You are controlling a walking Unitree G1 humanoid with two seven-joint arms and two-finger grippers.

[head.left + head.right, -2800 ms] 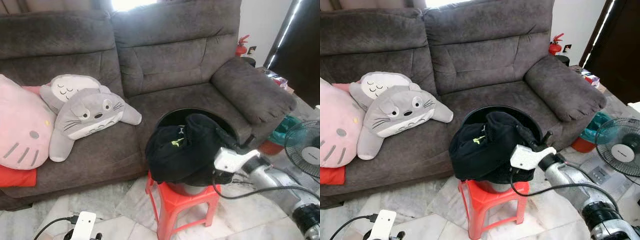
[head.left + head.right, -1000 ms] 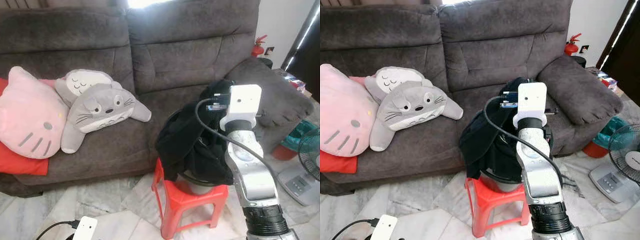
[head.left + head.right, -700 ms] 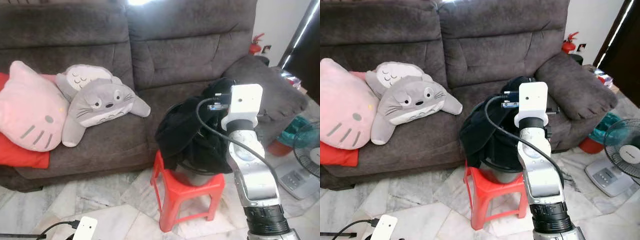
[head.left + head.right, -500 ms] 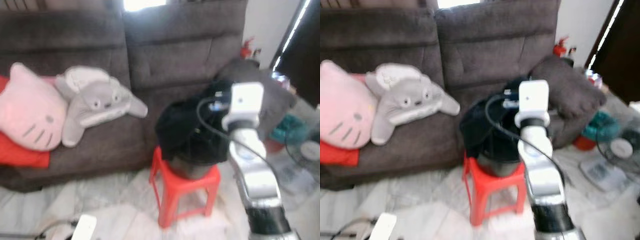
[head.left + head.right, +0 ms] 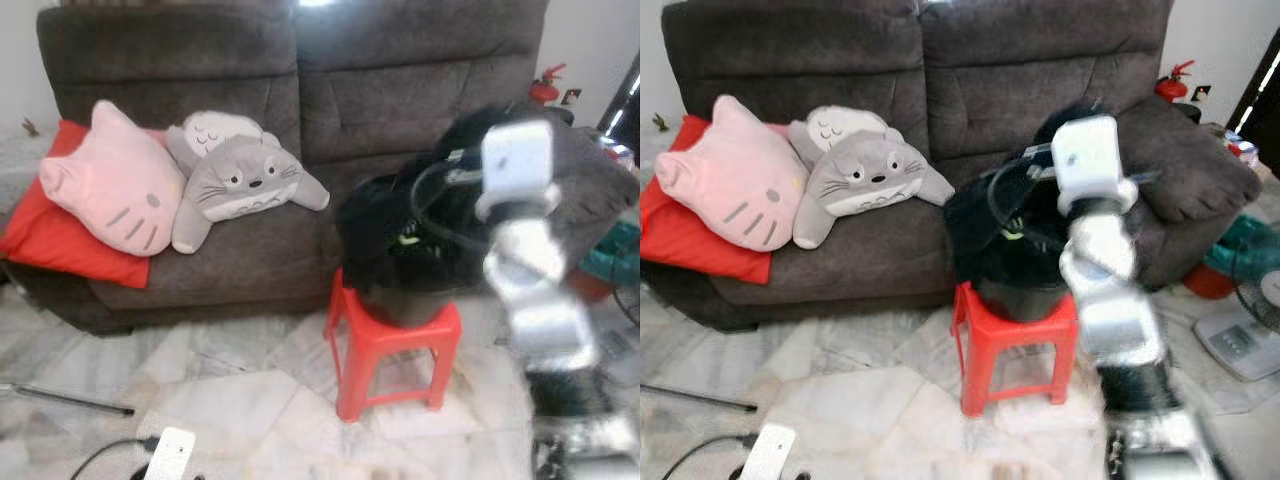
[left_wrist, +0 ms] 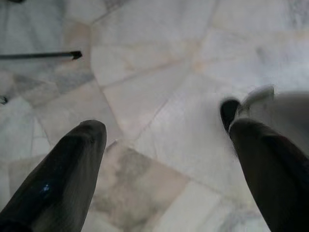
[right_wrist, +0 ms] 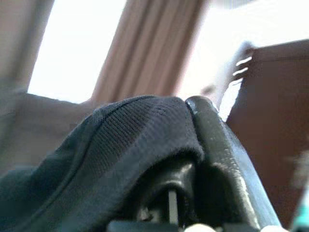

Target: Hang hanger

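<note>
Open marble floor lies left of the red stool; the sofa blocks behind, and a fan stands right.

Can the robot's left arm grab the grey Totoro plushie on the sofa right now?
Probably not. The left end effector hangs low over the floor tiles, open and empty, while the grey plushie lies up on the sofa.

Setting: home living room. Evidence: a dark grey fabric sofa stood at 12 o'clock, bearing a pink cat cushion, a grey plush toy and a red pillow; a marble-tile floor; a red plastic stool; curtains hung at a bright window.
</note>
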